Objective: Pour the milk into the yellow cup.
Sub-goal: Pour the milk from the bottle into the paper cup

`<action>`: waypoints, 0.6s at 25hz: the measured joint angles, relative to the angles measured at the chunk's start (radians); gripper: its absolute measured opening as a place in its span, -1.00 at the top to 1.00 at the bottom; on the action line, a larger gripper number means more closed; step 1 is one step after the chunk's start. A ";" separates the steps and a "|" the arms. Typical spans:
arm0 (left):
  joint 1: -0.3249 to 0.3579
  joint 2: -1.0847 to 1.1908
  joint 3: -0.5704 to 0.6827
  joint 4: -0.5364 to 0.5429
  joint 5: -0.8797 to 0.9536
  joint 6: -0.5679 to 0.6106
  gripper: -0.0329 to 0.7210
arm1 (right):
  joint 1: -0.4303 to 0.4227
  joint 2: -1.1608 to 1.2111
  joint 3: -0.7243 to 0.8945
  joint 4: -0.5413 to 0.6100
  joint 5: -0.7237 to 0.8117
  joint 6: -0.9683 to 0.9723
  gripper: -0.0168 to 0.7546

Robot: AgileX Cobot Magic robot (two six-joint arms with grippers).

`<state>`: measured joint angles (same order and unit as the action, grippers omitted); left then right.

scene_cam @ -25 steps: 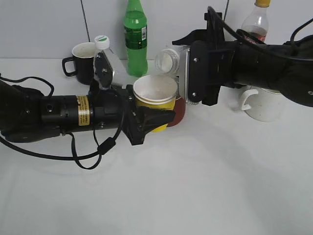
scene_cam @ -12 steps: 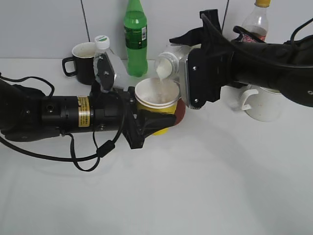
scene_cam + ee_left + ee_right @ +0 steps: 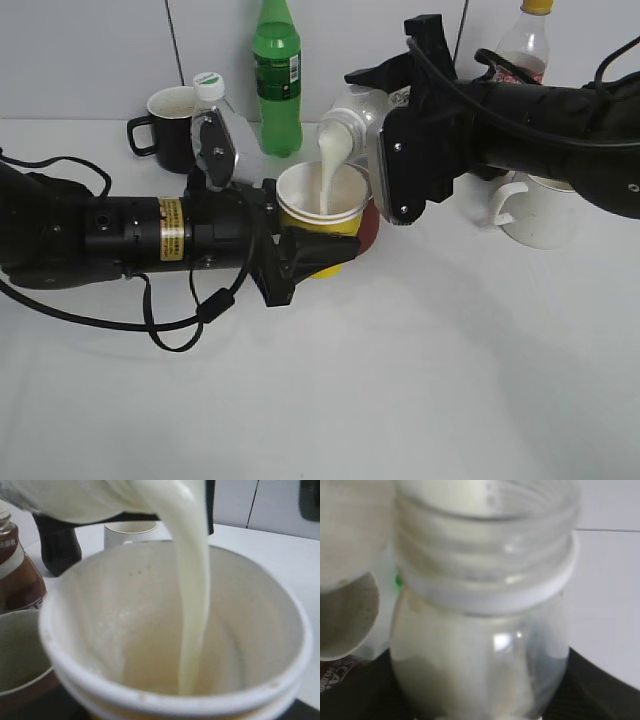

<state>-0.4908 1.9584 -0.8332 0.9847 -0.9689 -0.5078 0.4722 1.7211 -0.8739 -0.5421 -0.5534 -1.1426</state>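
Observation:
My left gripper (image 3: 318, 252) is shut on the yellow cup (image 3: 322, 200) and holds it above the table. The cup fills the left wrist view (image 3: 150, 645), its white inside wet. My right gripper (image 3: 385, 150) is shut on the milk bottle (image 3: 345, 125), tipped with its open neck down over the cup. A creamy white stream of milk (image 3: 327, 180) runs from the neck into the cup; it also shows in the left wrist view (image 3: 192, 605). In the right wrist view the clear milk bottle (image 3: 480, 630) is close up and partly filled, with the gripper's fingers showing on either side of it.
A dark red mug (image 3: 366, 228) sits just behind the cup. At the back stand a black mug (image 3: 170, 125), a clear water bottle (image 3: 222, 120), a green bottle (image 3: 277, 75) and a brown bottle (image 3: 525, 45). A white mug (image 3: 535, 210) stands right.
The right gripper has tipped the milk bottle further over the cup. A second ago no milk ran; now a steady stream falls into it. The left arm holds still.

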 joint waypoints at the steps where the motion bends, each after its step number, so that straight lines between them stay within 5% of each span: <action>1: 0.000 0.000 0.000 0.001 0.000 0.000 -0.19 | 0.000 0.000 0.000 0.000 -0.001 -0.002 -0.21; 15: 0.000 0.000 0.000 0.005 0.002 0.000 -0.19 | 0.000 -0.002 0.000 0.002 -0.006 -0.019 -0.21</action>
<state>-0.4908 1.9584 -0.8332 0.9895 -0.9670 -0.5078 0.4722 1.7194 -0.8739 -0.5398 -0.5590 -1.1617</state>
